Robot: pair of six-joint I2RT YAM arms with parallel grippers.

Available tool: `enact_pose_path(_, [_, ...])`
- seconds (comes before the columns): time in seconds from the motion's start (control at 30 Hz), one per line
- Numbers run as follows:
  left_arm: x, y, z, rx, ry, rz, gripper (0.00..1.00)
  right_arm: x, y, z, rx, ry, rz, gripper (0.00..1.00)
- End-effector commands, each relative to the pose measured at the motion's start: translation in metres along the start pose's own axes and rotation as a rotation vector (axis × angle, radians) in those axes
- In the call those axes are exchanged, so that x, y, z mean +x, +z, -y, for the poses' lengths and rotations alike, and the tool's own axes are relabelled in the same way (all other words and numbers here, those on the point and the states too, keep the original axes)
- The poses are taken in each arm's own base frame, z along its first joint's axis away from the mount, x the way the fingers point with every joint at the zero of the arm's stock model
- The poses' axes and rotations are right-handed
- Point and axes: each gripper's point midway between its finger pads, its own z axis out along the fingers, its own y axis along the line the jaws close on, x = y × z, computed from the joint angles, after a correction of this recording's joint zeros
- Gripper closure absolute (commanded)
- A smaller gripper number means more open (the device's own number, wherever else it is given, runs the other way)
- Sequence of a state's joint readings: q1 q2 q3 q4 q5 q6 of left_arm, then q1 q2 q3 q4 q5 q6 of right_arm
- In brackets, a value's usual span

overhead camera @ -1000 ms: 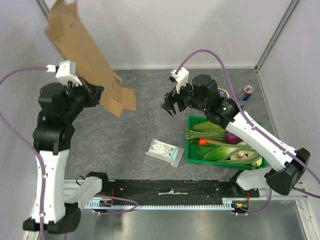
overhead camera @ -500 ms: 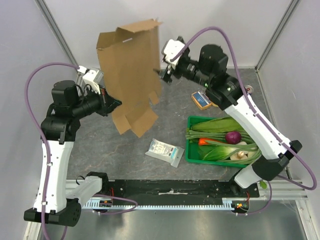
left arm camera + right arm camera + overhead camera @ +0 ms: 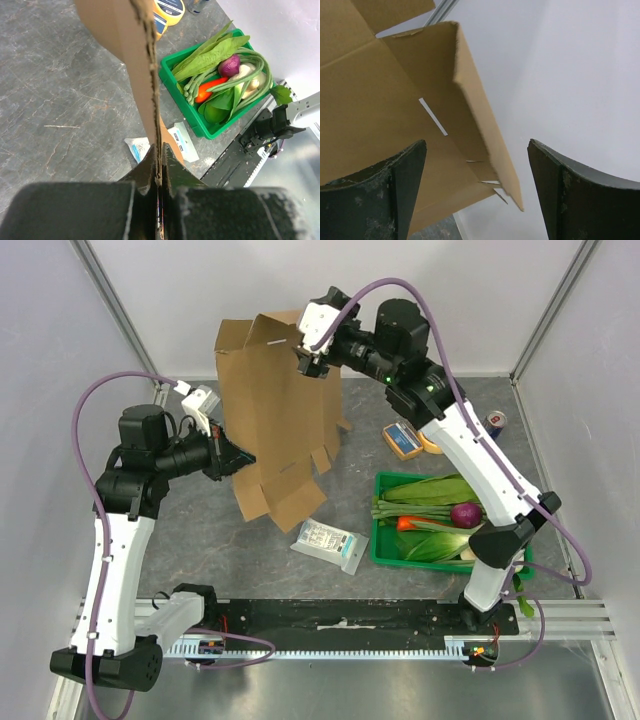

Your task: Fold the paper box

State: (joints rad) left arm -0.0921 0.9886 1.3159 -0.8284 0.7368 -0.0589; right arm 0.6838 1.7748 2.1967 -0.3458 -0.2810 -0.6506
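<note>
Grey, slate-veined tabletop (image 3: 300,495) between plain white walls. Raised off it and standing nearly upright at the back left, the paper box (image 3: 275,410): a partly folded brown die-cut sheet, lower flaps hanging toward the table. Left gripper (image 3: 228,455): pinched tight on the sheet's lower left edge, corrugated edge running straight up out of the closed black jaws in the wrist view (jaw faces flat against both sides of the cardboard). Right gripper (image 3: 310,360): spread wide up at the sheet's top right corner, a folded flap showing between the two black fingers (image 3: 405,190) in its wrist view; touching either finger or not, impossible to tell. On the right side of the table, green crate (image 3: 383,540) of vegetables. Just left of it, lying flat, small white-and-blue packet (image 3: 330,544), print too small to read. Behind the crate, yellow-and-blue round object (image 3: 405,440), lettering unreadable, and farther right a blue-and-silver can (image 3: 492,424), brand not legible. Cardboard plain brown and unprinted, marked only by thin cut slits.
</note>
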Motion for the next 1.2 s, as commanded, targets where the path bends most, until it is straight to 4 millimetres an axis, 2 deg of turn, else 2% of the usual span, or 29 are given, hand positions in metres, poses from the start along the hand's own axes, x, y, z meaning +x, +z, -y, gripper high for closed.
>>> enact_pose_path(0.0, [-0.013,0.002,0.014,0.088,0.109,0.049,0.98,-0.011,0.008,0.012,0.067,-0.060,0.035,0.11])
enact_pose_path(0.07, [-0.011,0.004,0.014,0.092,0.111,0.039,0.98,-0.020,0.009,0.020,0.121,-0.090,0.055,0.15])
enact_pose_path(0.1, [-0.009,0.005,0.014,0.092,0.111,0.034,0.98,-0.014,0.012,0.017,0.137,-0.093,0.042,0.17])
enact_pose_path(0.17, [-0.008,0.007,0.011,0.075,0.103,0.026,0.98,-0.019,0.009,0.032,0.222,-0.102,0.057,0.26])
enact_pose_path(0.27, [-0.007,0.008,0.010,0.076,0.102,0.020,0.98,-0.018,0.010,0.034,0.240,-0.103,0.064,0.31])
enact_pose_path(0.4, [-0.009,0.009,0.009,0.065,0.096,0.020,0.98,-0.022,0.015,0.031,0.228,-0.080,0.095,0.63])
enact_pose_path(0.43, [-0.010,0.008,0.009,0.062,0.093,0.023,0.98,-0.023,0.016,0.030,0.226,-0.073,0.103,0.84])
enact_pose_path(0.47, [-0.013,0.007,0.009,0.056,0.092,0.029,0.98,-0.027,0.017,0.031,0.238,-0.049,0.128,0.89])
enact_pose_path(0.5, [-0.015,0.006,0.005,0.026,0.086,0.035,0.98,-0.025,0.018,0.030,0.244,-0.030,0.133,0.99])
enact_pose_path(0.57, [-0.027,0.001,0.000,-0.047,0.059,0.070,0.96,-0.033,0.014,0.043,0.323,0.081,0.159,1.00])
enact_pose_path(0.6, [-0.033,-0.005,-0.013,-0.143,0.047,0.100,0.92,-0.040,0.011,0.047,0.340,0.124,0.179,1.00])
enact_pose_path(0.63, [-0.040,-0.010,-0.016,-0.190,0.013,0.133,0.85,-0.045,0.008,0.054,0.364,0.162,0.196,1.00])
enact_pose_path(0.67, [-0.049,-0.017,-0.020,-0.244,0.000,0.176,0.72,-0.056,0.001,0.063,0.399,0.265,0.233,1.00])
enact_pose_path(0.7, [-0.057,-0.027,-0.035,-0.355,-0.025,0.228,0.63,-0.053,-0.007,0.077,0.483,0.329,0.219,1.00])
enact_pose_path(0.73, [-0.068,-0.041,-0.031,-0.387,-0.052,0.306,0.56,-0.054,-0.012,0.086,0.528,0.377,0.224,1.00])
enact_pose_path(0.77, [-0.071,-0.048,-0.033,-0.420,-0.068,0.347,0.45,-0.059,-0.019,0.095,0.567,0.424,0.240,1.00])
enact_pose_path(0.8, [-0.076,-0.059,-0.037,-0.473,-0.080,0.397,0.42,-0.055,-0.025,0.104,0.634,0.498,0.230,1.00])
enact_pose_path(0.83, [-0.082,-0.074,-0.028,-0.478,-0.092,0.468,0.41,-0.051,-0.027,0.106,0.652,0.526,0.214,1.00])
enact_pose_path(0.9, [-0.087,-0.090,-0.030,-0.528,-0.105,0.565,0.36,-0.050,-0.034,0.116,0.703,0.580,0.210,1.00])
enact_pose_path(0.97, [-0.089,-0.108,-0.023,-0.533,-0.111,0.663,0.34,-0.037,-0.042,0.124,0.756,0.626,0.171,1.00])
enact_pose_path(1.1, [-0.086,-0.132,-0.030,-0.615,-0.140,0.771,0.30,-0.012,-0.055,0.131,0.778,0.752,0.142,1.00])
enact_pose_path(1.13, [-0.085,-0.134,-0.031,-0.625,-0.148,0.780,0.30,-0.014,-0.060,0.131,0.759,0.805,0.161,1.00])
enact_pose_path(1.17, [-0.088,-0.137,-0.030,-0.633,-0.145,0.791,0.30,0.003,-0.062,0.130,0.756,0.820,0.132,1.00])
